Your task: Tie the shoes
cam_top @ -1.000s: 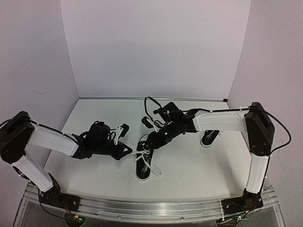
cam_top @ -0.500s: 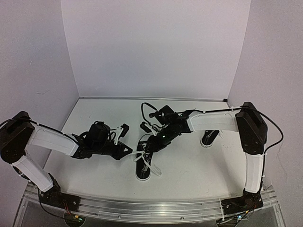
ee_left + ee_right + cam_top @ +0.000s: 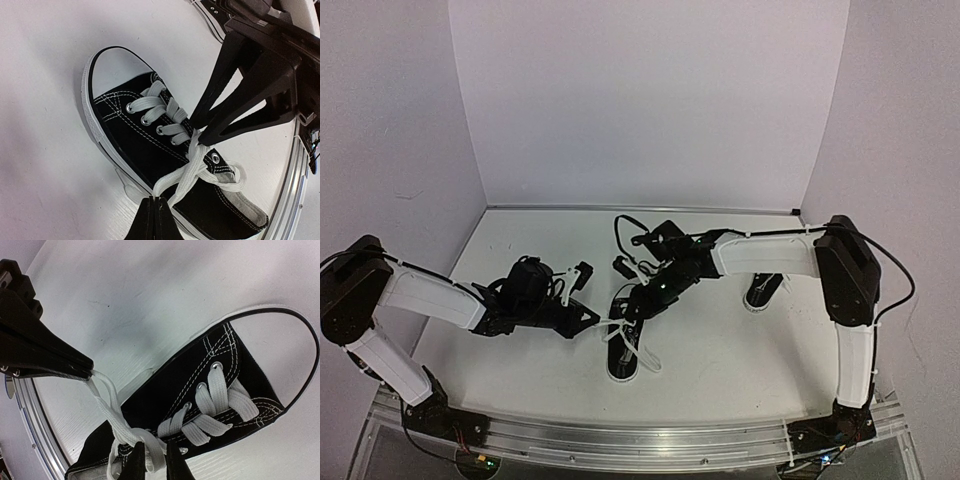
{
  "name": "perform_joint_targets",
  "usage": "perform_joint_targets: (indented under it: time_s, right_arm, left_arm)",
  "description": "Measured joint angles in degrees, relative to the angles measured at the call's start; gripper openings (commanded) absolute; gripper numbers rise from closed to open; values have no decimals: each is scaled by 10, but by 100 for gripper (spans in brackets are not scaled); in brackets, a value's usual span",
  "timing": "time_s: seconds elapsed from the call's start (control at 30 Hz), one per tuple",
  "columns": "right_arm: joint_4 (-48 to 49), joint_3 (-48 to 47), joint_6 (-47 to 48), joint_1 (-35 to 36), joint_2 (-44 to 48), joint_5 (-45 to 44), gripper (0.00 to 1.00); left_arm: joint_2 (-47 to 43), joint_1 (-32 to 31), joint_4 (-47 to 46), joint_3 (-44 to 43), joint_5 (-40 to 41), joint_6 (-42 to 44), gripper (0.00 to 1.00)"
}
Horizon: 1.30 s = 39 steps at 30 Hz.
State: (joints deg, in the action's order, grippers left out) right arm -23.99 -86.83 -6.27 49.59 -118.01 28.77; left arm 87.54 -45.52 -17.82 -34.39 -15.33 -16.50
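At mid-table, the shoe (image 3: 131,150) lies heel toward the arms. The left gripper (image 3: 156,206), clamped on a lace loop (image 3: 103,386), holds it leftward. The right gripper (image 3: 153,460) stands above the crossed laces (image 3: 192,150), jaws narrow around them, grip unclear.

White table (image 3: 720,360), black sneaker (image 3: 623,355) ctr, prob. 2nd sneaker (image 3: 761,290) rt

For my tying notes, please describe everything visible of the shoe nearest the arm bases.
The near shoe is a small black canvas sneaker with white sole, toe cap, stitching and flat laces through metal eyelets. It stands on the white table, heel toward the near edge. The left hand pinches a lace loop; the right hand straddles the lace crossing.
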Motion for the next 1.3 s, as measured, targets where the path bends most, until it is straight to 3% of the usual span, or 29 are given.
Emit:
perform_joint_targets:
  time_s: [0.2, 0.67, 1.3]
  right_arm:
    - [-11, -9, 8, 4, -8, -7, 0]
    - [-4, -7, 4, 8, -5, -12, 0]
    - [116, 114, -62, 9, 76, -29, 0]
  left_arm:
    - [6, 0, 0, -1, 0, 0, 0]
    - [11, 0, 0, -1, 5, -1, 0]
    - [28, 1, 20, -9, 6, -5, 0]
